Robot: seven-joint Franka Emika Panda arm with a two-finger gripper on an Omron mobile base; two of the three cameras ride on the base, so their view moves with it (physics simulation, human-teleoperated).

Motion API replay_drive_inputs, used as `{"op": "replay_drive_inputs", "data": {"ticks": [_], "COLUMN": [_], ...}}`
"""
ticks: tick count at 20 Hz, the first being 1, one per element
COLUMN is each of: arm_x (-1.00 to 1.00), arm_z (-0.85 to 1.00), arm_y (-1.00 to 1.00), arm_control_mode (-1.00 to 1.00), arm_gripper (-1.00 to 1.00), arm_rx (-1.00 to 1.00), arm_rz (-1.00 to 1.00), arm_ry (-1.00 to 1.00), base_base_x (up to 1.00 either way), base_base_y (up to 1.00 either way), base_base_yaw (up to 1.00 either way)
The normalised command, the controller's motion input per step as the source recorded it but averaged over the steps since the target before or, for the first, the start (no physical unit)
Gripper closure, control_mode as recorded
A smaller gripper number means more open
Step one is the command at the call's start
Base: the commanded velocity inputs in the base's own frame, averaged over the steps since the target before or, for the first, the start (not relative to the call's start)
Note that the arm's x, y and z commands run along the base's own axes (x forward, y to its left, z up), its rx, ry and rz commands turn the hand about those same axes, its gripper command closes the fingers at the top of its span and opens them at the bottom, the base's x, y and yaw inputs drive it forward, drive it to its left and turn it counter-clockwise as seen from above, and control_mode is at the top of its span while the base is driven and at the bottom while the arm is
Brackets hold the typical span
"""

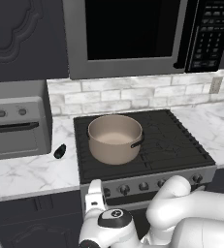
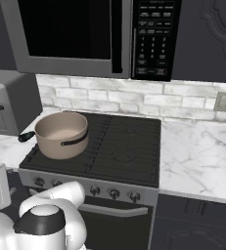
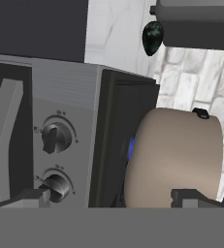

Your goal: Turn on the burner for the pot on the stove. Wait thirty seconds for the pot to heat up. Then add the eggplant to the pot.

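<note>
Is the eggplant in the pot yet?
No. The eggplant lies on the counter left of the stove; the pot looks empty.

microwave, toaster oven, marble counter, outlet

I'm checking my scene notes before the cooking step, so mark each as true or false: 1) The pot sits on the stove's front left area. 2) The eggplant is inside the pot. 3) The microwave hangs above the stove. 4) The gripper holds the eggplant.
1) True: the pot stands on the front left of the stove.
2) False: the eggplant lies on the counter, left of the stove.
3) True: the microwave hangs above the cooktop.
4) False: the gripper is open and holds nothing.
</note>
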Motion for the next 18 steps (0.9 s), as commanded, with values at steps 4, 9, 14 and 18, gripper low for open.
{"op": "replay_drive_inputs", "data": {"ticks": [4,9,14,18], "arm_x": [0.0,0.0,0.0,0.0], "arm_z": [0.0,0.0,0.0,0.0], "arm_y": [0.0,0.0,0.0,0.0], "arm_control_mode": [-1.0,-1.0,-1.0,-1.0], "arm_gripper": [-1.0,-1.0,-1.0,-1.0], "arm_rx": [0.0,0.0,0.0,0.0], "arm_rz": [0.0,0.0,0.0,0.0], "arm_ry": [0.0,0.0,0.0,0.0], "base_base_x": [0.0,0.0,0.0,0.0], "base_base_y": [0.0,0.0,0.0,0.0], "base_base_yaw": [0.0,0.0,0.0,0.0]}}
